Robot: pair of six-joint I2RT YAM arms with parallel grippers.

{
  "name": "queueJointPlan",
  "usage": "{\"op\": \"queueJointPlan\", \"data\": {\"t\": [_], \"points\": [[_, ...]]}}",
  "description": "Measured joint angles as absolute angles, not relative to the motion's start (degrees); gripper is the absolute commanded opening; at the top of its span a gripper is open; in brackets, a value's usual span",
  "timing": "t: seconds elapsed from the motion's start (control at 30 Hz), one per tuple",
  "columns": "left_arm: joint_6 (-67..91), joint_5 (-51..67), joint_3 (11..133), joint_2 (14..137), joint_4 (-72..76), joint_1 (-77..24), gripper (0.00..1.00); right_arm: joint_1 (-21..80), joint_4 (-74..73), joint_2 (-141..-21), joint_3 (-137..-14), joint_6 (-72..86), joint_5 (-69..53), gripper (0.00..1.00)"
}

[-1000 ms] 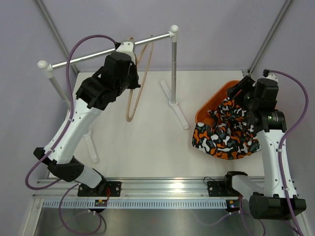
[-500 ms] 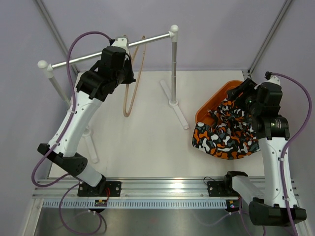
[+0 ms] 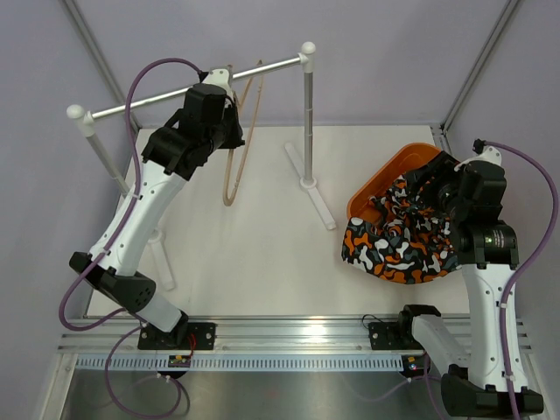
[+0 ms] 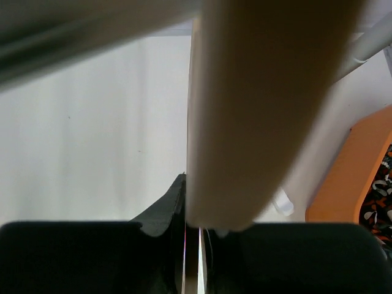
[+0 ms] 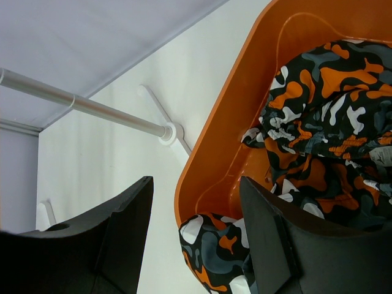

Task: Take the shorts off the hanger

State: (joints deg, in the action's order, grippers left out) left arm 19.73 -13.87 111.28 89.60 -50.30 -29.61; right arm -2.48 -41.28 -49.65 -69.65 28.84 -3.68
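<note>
Looming blurred, hanger (image 4: pixel 263 110), shorts (image 4: pixel 381 202) cropped

Robot lab: walled table (image 3: pixel 262 245), aluminium rail (image 3: pixel 289 325)

Top cam: fixed high behind the 2 arm bases, angled down and fwd, far enough back to take in the whole table (image 3: pixel 262 254), w/ the rail (image 3: pixel 175 90) at front and the orange basket (image 3: pixel 374 185) at right. L wrist cam: v. close to the hanger (image 4: pixel 257 110), which is blurred, facing the table, basket edge at right. R wrist cam: near, looking down on the basket and shorts (image 5: pixel 331 122). All 3 share basket and table.
</note>
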Motion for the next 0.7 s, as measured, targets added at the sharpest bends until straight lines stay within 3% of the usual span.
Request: {"op": "queueJointPlan", "data": {"t": [0.07,0.17,0.4,0.43,0.7], "points": [[19.6,-13.8,109.8,88.7,-49.5,-29.5,0.3,-2.5,-41.9,-49.6,-69.5,28.6,-3.7,0.66],[19.7,-13.8,108.6,87.7,-49.5,-29.4,0.33,-2.5,-42.8,-49.6,-69.4,28.1,-3.7,0.67],[19.5,-13.8,108.2,87.0,-49.7,-29.2,0.3,-2.5,-44.9,-48.2,-69.4,26.6,-3.5,0.68],[19.5,-13.8,108.2,87.0,-49.7,-29.2,0.36,-2.5,-45.3,-48.0,-69.4,26.5,-3.5,0.68],[18.9,-13.4,107.5,84.4,-49.6,-29.2,0.55,-2.5,-47.0,-46.8,-69.4,25.9,-3.6,0.71]]}}
